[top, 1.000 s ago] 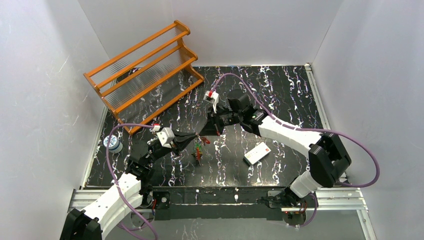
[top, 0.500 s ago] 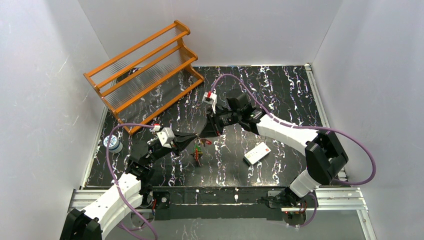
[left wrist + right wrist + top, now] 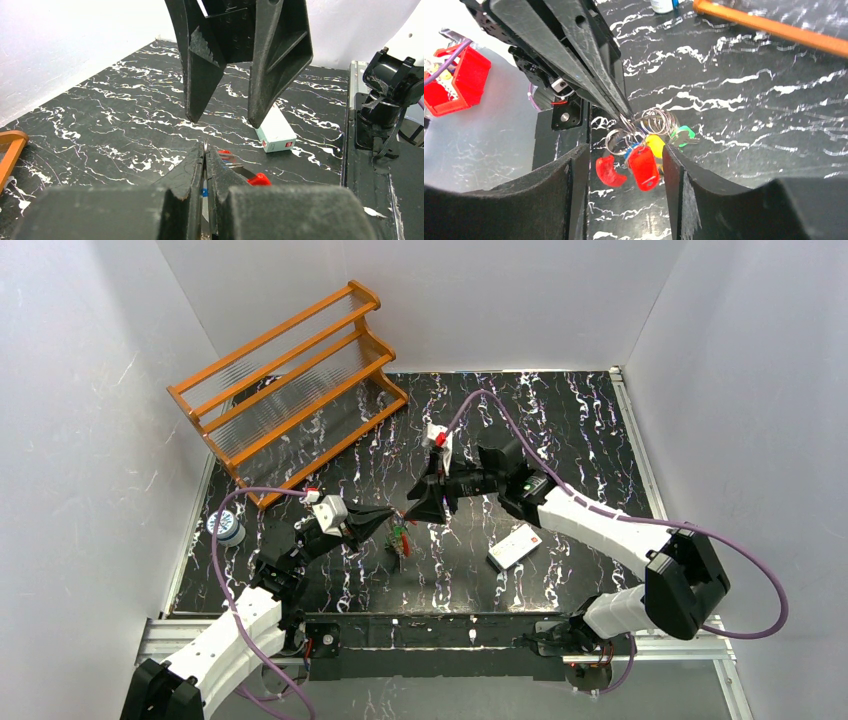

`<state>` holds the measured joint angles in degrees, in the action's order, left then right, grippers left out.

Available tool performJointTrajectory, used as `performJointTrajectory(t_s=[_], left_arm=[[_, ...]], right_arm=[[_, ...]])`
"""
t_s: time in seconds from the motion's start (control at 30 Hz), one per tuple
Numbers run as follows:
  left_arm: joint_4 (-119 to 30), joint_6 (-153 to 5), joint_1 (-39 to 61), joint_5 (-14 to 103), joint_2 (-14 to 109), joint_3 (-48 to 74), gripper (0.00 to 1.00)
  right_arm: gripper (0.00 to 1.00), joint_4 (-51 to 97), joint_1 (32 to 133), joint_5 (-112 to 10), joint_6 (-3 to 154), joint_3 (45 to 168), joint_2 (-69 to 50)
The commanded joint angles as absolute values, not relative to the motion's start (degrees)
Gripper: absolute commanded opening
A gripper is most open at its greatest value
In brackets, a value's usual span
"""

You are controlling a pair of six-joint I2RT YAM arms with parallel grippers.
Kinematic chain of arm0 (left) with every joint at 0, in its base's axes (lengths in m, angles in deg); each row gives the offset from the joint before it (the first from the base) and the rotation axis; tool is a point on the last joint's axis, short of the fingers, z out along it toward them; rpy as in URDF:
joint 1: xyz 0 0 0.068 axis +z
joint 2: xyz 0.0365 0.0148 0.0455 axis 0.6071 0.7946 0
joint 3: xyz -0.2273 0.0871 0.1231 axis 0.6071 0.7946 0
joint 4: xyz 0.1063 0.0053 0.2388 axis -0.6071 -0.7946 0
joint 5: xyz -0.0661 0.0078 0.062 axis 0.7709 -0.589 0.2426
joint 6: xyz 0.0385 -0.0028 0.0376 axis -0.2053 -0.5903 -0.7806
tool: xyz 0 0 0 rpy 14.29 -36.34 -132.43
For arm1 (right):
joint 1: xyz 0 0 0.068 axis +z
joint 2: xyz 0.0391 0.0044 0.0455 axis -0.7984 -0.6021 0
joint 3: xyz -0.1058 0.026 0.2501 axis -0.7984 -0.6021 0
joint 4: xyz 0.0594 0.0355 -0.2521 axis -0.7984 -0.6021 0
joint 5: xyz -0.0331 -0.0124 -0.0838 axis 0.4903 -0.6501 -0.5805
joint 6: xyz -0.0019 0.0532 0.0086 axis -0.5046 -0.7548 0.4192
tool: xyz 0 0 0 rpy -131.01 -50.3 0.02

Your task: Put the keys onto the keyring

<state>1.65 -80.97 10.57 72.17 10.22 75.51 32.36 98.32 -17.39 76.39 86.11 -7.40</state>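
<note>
**Q.** Where were the keys (image 3: 644, 162)?

**A.** They hung in a tight bunch just under the keyring (image 3: 646, 120), over the middle of the black marbled table (image 3: 560, 430). The right wrist view showed two red heads, one yellow, one green and a sliver of blue, pressed against one another. How many were threaded on the ring could not be told, nor whether the lowest key touched the table.

**Q.** What held the keyring?

**A.** The left gripper (image 3: 393, 511). Its fingers were pressed together, with the ring's thin wire pinched at the very tips. The left wrist view showed that wire edge-on.

**Q.** And the right gripper (image 3: 223, 122)?

**A.** It faced the left one tip to tip, close to the ring, with its jaws spread wide and nothing gripped. In the right wrist view the bunch appeared in the gap between the two fingers (image 3: 559, 200), with no visible contact.

**Q.** What lay around them?

**A.** A white box (image 3: 515, 545) with a red mark lay flat on the table, to the right of the keys and well apart from them. An orange rack (image 3: 290, 390) stood at the far left of the table. A small white-and-blue bottle (image 3: 228, 528) stood at the left edge, near the left arm.
</note>
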Motion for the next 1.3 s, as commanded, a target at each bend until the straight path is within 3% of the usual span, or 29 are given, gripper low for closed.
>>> performJointTrajectory(t_s=[0.0,0.3,0.83,1.07,1.27], left_arm=[[5.6,-80.9,10.6,72.4,9.1,75.3,0.0],[5.6,-80.6,10.6,73.5,8.9,75.3,0.0],[5.8,-80.3,10.6,74.7,9.5,74.9,0.0],[5.8,-80.4,10.6,75.5,10.2,74.4,0.0],[5.9,-80.3,10.6,75.7,10.2,74.4,0.0]], right_arm=[[0.62,42.9,98.4,-11.8,80.8,83.7,-6.2],[0.41,56.6,98.4,-10.9,81.8,77.4,-4.8],[0.37,63.0,98.5,-6.2,78.4,79.2,-11.9],[0.28,64.9,98.7,-5.9,77.0,80.0,-14.2],[0.26,65.7,98.7,-5.7,76.2,80.6,-15.0]])
